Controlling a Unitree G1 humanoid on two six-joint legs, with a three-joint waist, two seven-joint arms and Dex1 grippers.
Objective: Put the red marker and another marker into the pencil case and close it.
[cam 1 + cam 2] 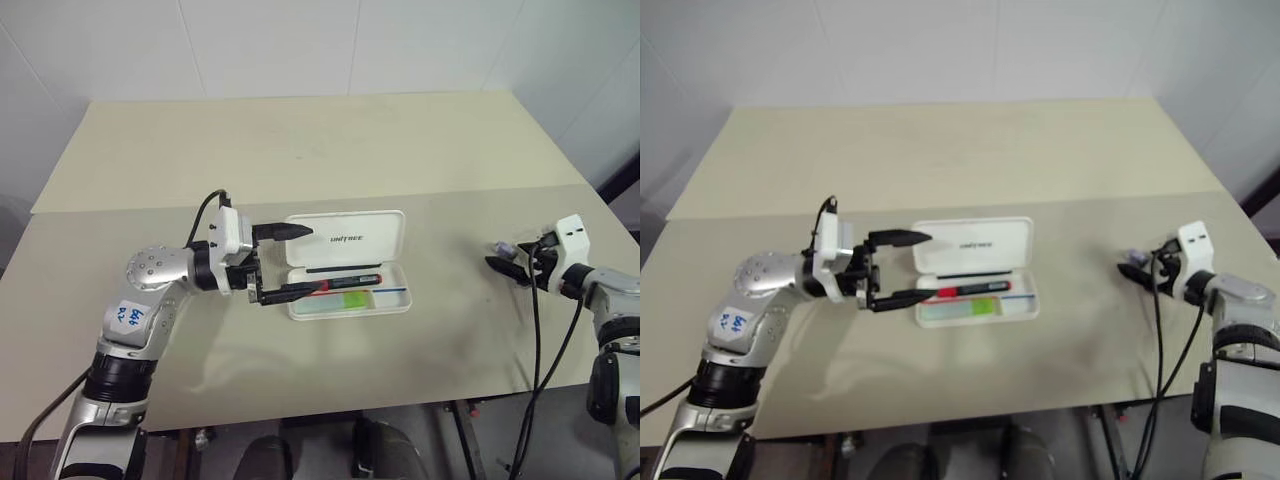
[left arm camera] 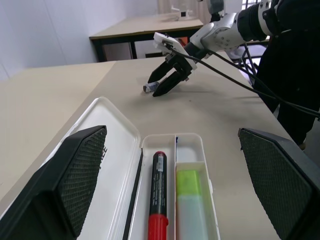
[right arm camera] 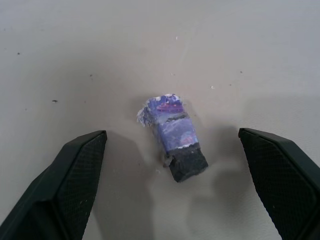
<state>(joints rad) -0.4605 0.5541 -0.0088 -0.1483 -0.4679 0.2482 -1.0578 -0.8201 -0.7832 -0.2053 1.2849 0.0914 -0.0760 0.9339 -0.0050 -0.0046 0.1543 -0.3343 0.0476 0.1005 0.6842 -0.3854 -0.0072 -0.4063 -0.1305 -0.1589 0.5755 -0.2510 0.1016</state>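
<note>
The open lid of the pencil case [image 1: 345, 238] carries a small dark logo that seems to read "UNITREE", the letters only just legible. On the left arm sits a white sticker [image 1: 130, 316] with blue handwritten marks, too cramped to make out. The purple wrapper on the stubby piece [image 3: 174, 136] bears print that cannot be read.

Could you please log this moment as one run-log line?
pencil case: open | red marker, highlighter: inside | left gripper: open at case | right gripper: open over purple stub
</note>
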